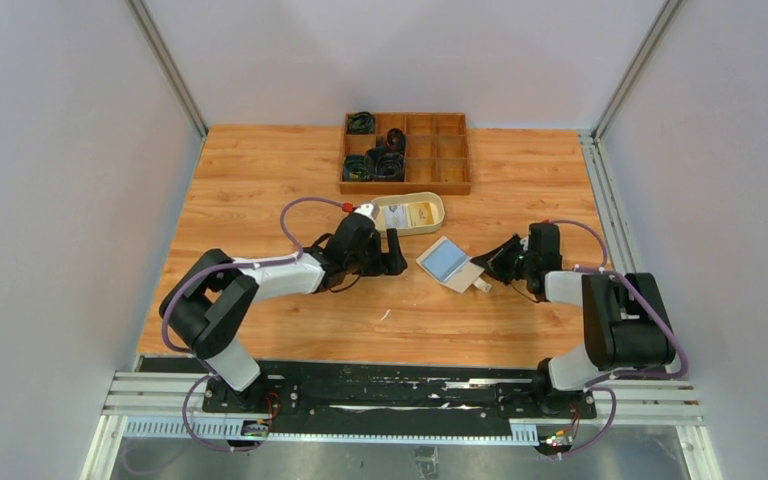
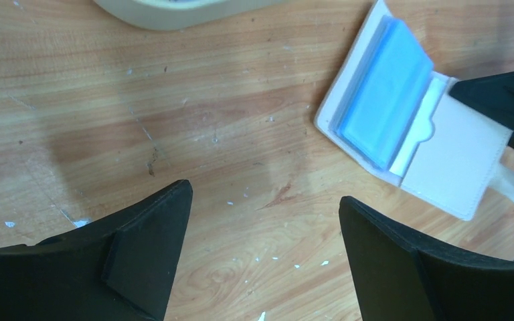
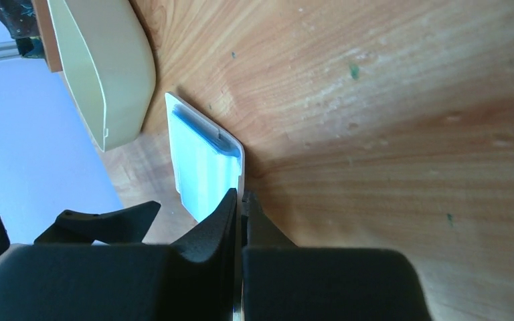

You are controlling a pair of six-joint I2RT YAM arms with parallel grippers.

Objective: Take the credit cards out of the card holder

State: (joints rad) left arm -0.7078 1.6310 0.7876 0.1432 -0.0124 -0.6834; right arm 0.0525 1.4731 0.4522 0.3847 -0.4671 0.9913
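Note:
The card holder [image 1: 463,274] lies open on the wooden table, a beige wallet with pale pockets. Pale blue credit cards [image 1: 444,259] sit in its left half, and they show clearly in the left wrist view as a stack of credit cards [image 2: 385,114] inside the card holder [image 2: 452,164]. My right gripper [image 3: 241,196] is shut on the thin edge of the holder's right flap, seen from above as the right gripper [image 1: 488,268]. My left gripper [image 2: 265,194] hovers open over bare wood just left of the holder, with nothing between its fingers.
A cream oval dish [image 1: 438,205] holding a printed item sits just behind the holder. Further back is a wooden compartment tray [image 1: 405,187] with black coiled cables in some cells. White walls and metal rails bound the table.

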